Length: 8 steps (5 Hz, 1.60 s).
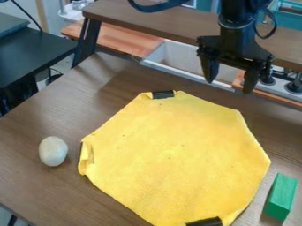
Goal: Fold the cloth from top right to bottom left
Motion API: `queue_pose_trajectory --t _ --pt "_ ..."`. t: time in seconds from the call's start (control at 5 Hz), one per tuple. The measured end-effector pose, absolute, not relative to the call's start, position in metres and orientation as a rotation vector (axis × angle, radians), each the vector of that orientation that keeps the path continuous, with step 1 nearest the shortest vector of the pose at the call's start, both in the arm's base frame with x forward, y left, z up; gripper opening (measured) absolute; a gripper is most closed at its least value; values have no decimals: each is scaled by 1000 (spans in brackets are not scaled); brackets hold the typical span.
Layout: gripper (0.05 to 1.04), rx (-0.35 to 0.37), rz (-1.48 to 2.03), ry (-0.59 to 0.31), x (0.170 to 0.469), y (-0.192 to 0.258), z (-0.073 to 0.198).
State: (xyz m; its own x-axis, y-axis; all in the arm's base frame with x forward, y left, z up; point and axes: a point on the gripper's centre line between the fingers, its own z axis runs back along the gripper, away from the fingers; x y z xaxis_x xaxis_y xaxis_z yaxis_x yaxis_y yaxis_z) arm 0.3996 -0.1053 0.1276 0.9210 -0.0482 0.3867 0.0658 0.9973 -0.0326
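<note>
Camera view: the pincer (229,86) is hanging wide open and empty above the bench (35,190), where the yellow cloth (171,154) is lying spread out, looking light, soft and floppy, its top-right edge (236,114) probably offering the best spot for a shallow pinch.

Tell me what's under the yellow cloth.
The brown table shows around the yellow cloth and presumably continues beneath it; anything else under there is covered and can't be seen.
</note>
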Motion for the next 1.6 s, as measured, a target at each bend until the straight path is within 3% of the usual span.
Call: queue_pose_trajectory --t 0.2,0.6,0.8,1.2,1.6 --pt "999 -36 -53 -364 400 -105 114" --pt "999 74 17 -324 401 -109 81" --pt "999 134 157 -355 410 -110 67" --pt "999 110 357 -400 422 -119 42" --pt "999 74 506 -384 440 -122 23"
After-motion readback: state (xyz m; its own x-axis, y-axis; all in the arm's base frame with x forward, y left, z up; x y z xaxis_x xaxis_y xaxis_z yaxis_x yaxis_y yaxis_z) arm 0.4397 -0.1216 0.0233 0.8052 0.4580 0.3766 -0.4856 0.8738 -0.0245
